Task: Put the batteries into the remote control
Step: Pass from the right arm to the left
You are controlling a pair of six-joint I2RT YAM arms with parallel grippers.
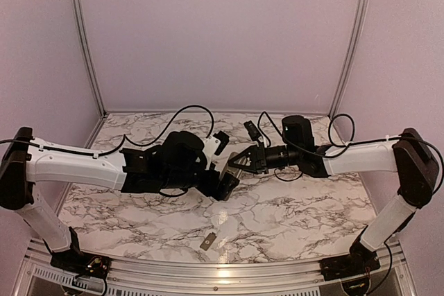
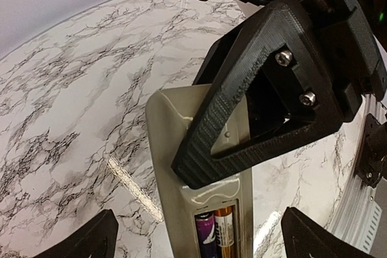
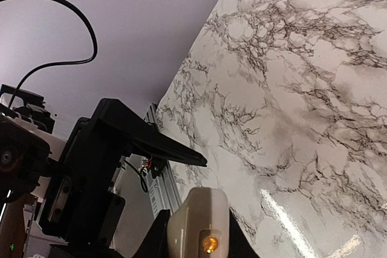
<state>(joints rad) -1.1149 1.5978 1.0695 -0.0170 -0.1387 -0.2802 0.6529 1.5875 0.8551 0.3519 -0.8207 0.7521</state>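
The right end effector [image 1: 239,164] is clamping one end of the slim rectangular plastic remote control [image 2: 175,149], with one black finger [image 2: 227,95] lying across its grey-tan back. The left end effector [image 2: 205,238] is standing open, its fingers flanking the handset without touching it. Two small cylindrical batteries [image 2: 214,232], one purple and one gold, are sitting in the recess. The remote is hanging above the middle of the marble-patterned worktop [image 1: 298,220]. A small flat grey cover plate [image 1: 208,242] is lying by the near edge.

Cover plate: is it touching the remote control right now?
Apart. The top external view shows the cover plate lying alone on the table, well clear of the remote control held farther back.
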